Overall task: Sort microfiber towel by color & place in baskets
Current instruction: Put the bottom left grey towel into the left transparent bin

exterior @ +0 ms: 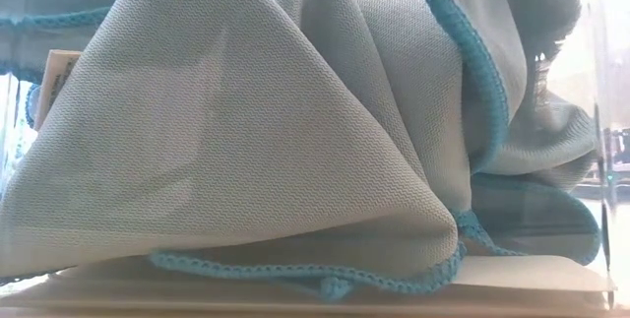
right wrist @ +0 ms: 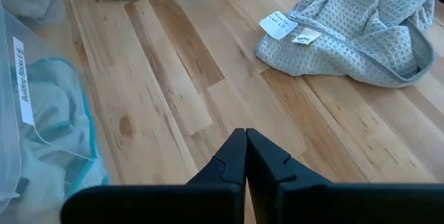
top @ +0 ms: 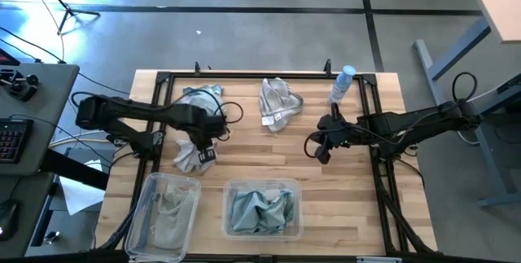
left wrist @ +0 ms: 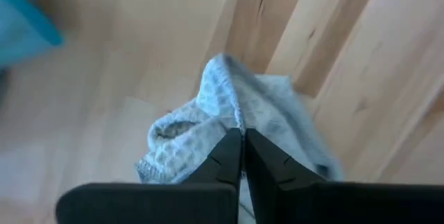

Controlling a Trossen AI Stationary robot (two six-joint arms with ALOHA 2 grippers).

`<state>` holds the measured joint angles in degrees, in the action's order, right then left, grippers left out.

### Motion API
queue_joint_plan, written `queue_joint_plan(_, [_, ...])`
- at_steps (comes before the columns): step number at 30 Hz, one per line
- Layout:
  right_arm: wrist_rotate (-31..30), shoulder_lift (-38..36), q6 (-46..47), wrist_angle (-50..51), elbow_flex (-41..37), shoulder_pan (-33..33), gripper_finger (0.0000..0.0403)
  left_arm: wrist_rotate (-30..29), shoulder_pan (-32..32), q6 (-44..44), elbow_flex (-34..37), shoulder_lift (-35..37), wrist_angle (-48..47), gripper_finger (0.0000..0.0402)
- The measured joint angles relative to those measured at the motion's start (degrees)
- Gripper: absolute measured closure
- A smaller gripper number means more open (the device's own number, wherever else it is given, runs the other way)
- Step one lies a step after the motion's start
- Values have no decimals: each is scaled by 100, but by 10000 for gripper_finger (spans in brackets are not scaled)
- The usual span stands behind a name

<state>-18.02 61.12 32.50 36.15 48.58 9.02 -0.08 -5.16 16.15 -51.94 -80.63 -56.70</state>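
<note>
A crumpled grey-beige microfiber towel (top: 187, 157) is being lifted off the wooden table ahead of the left basket, with my left gripper (top: 201, 146) shut on it. A second grey towel (top: 278, 103) with white tags (right wrist: 277, 24) lies at the far middle. A teal-edged towel (top: 200, 96) lies at the far left. The left basket (top: 148, 232) holds grey towels. The middle basket (top: 294, 188) holds teal ones (exterior: 295, 141). My right gripper (top: 320, 146) hangs shut above bare table, with nothing between its fingers. My left gripper pinches a raised fold (left wrist: 232, 116) on top of the grey towel between its two fingertips (left wrist: 225, 156). It comes from above, pointing down. The towel hangs from the fingers as it is lifted off the table.
A pale blue spray bottle (top: 343, 84) lies at the far right, inside the black frame (top: 244, 76) that runs around the table. Bare wood (top: 260, 153) lies between the two grippers.
</note>
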Motion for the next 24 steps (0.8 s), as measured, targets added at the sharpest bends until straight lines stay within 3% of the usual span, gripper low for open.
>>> queue_joint_plan(7, [-2,0,-204,-10,0,0,403,-645,252,350,-1077,791,-679,401])
queue_joint_plan(13, [-5,0,-462,-16,0,0,403,-1431,532,607,-2017,1366,-699,401])
queue_joint_plan(24, [-390,2,-722,-28,0,-2,403,-2177,1161,778,-3364,1662,-694,401])
